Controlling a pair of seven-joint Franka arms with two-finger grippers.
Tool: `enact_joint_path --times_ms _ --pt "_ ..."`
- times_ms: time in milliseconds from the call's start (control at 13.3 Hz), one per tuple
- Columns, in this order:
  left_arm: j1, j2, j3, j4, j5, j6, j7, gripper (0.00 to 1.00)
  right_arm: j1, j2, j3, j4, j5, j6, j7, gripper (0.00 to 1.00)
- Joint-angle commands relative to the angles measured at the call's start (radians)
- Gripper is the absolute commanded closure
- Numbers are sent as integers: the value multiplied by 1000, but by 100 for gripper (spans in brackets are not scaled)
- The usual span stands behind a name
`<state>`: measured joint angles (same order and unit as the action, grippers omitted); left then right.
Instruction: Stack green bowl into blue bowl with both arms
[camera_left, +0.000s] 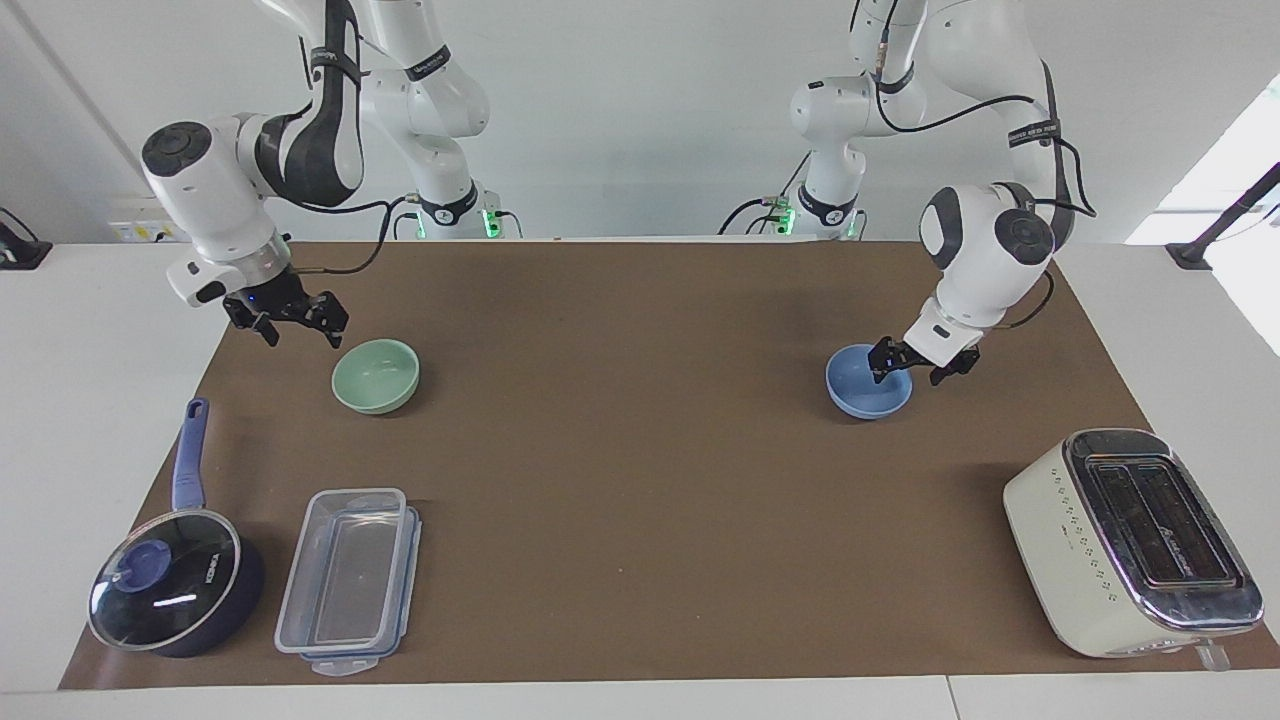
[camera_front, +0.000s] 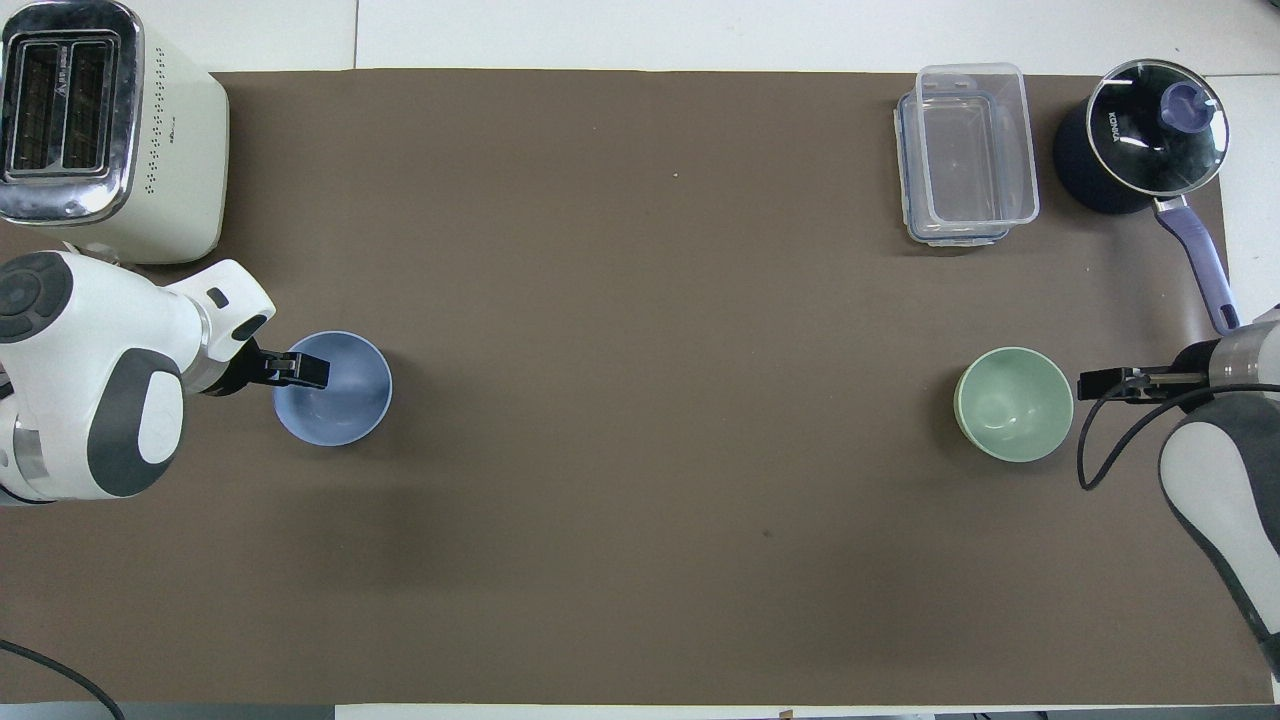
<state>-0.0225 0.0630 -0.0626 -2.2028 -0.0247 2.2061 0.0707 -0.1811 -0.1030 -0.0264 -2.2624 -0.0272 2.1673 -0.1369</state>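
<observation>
The green bowl (camera_left: 375, 375) stands upright on the brown mat toward the right arm's end of the table; it also shows in the overhead view (camera_front: 1012, 404). The blue bowl (camera_left: 860, 392) stands upright toward the left arm's end, also seen from overhead (camera_front: 340, 395). My left gripper (camera_left: 907, 377) is open and low at the blue bowl's rim, one finger over the inside and one outside; from overhead it (camera_front: 305, 368) overlaps the rim. My right gripper (camera_left: 303, 335) is open just beside the green bowl's rim, apart from it, as the overhead view (camera_front: 1100, 383) confirms.
A cream toaster (camera_left: 1130, 540) stands farther from the robots than the blue bowl. A clear lidded container (camera_left: 350, 580) and a dark blue saucepan with a glass lid (camera_left: 175, 590) stand farther from the robots than the green bowl.
</observation>
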Motion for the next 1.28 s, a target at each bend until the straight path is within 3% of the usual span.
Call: enact_joint_path --times_ms 0,151,226,452,603,678,753,829,904,979,1055,1205 --pt "3 -14 1 -38 11 35 35 0 -17 52 8 -42 13 97 -65 0" --pt "1 -11 1 -49 14 41 47 7 -6 80 8 -45 13 117 -50 0" --pt "-2 -9 1 -52 19 43 50 21 2 86 8 -49 12 120 -34 0" --pt "3 -9 1 -64 20 55 85 100 11 85 8 -91 10 176 -23 11" --pt "6 -3 1 -46 20 52 107 100 14 83 8 -104 9 192 -21 31" --pt "4 12 1 -16 20 41 109 100 14 82 8 -105 9 192 -21 53" --pt "-3 29 -2 53 19 8 107 100 14 80 8 -111 9 193 -21 66" --pt "-17 61 -6 162 12 -90 97 100 14 80 8 -115 9 197 -21 70" --pt "-46 90 -8 277 5 -194 83 100 14 78 8 -117 9 197 -21 81" --pt "-104 128 -8 387 -30 -295 17 100 14 78 8 -117 9 192 -21 98" --pt "-164 152 -8 443 -58 -322 -82 100 15 77 8 -117 9 187 -18 100" --pt "-337 152 -10 408 -66 -252 -284 100 2 78 8 -108 9 174 -18 100"
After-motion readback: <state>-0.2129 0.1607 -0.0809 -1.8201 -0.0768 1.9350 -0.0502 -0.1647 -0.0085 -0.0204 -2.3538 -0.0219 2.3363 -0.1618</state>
